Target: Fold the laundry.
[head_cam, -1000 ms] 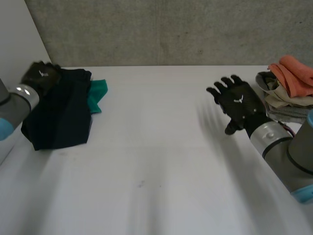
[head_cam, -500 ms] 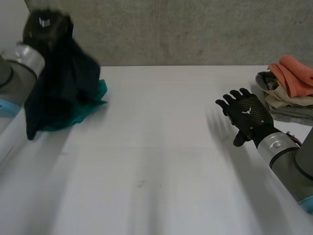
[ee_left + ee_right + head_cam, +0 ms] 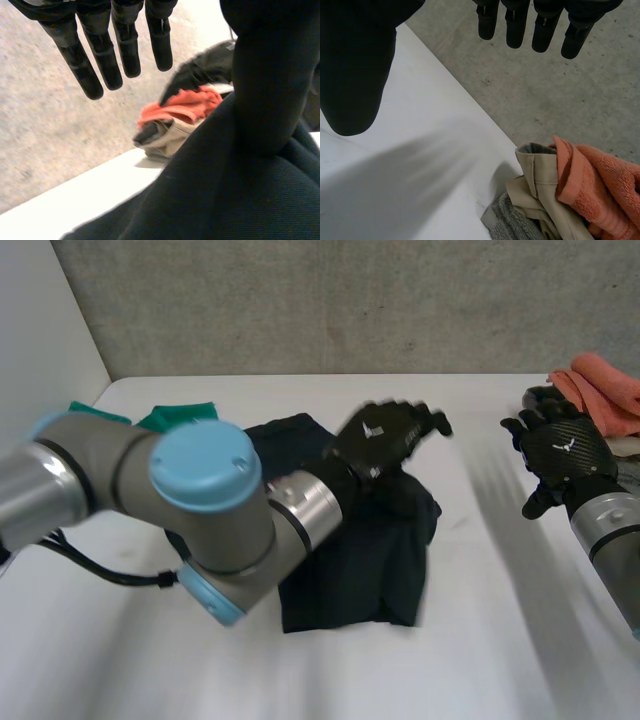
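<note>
One dark garment lies crumpled on the table. Over its far edge the left hand holds straight fingers side by side, gripping nothing. To its right are the right hand, fingers spread and empty, and one laundry pile; one green cloth lies to its left.

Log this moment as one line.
left hand: open, above dark garment at mid-table | right hand: open, beside laundry pile | green cloth: table's far left
</note>
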